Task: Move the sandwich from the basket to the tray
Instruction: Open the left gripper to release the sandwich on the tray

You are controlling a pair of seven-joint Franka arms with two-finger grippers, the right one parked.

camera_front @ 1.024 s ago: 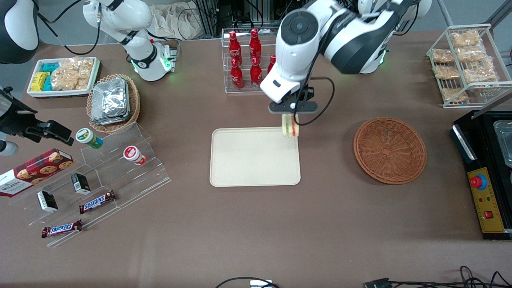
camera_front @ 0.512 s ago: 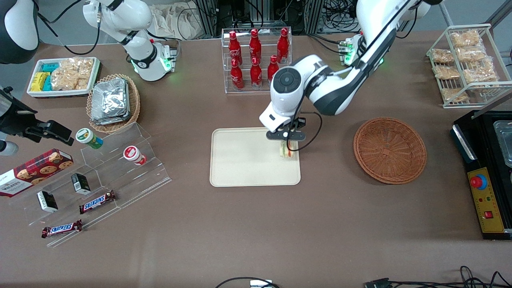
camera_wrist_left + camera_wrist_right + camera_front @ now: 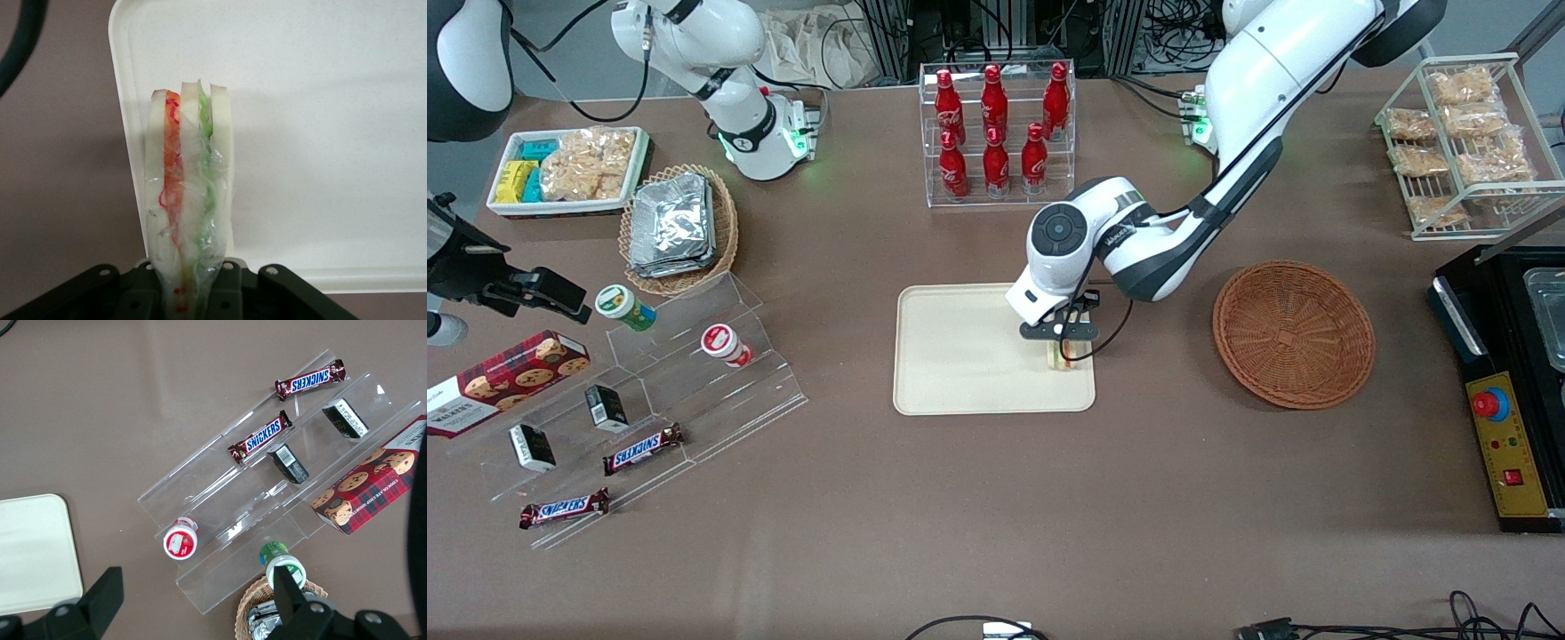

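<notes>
Your hand (image 3: 1062, 342) was clamped on the clear-wrapped triangular sandwich (image 3: 189, 200), holding it on edge just below itself, low over the cream-beige plastic tray (image 3: 969, 356), ready for release; the reddish-brown wicker basket (image 3: 1293, 333) sat well aside.

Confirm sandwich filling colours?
Orange-red and green, in the white-bread wrapped sandwich the hand grips; left wrist view.

I take this for a robotics lab staged as a snack shop; cola bottles (image 3: 996, 133) in a clear rack, Snickers bars (image 3: 643, 449) on acrylic steps, cable bundles (image 3: 996, 31) at the brown table's (image 3: 996, 498) edge; the gripper (image 3: 1061, 342) sits over the tray (image 3: 960, 356).
</notes>
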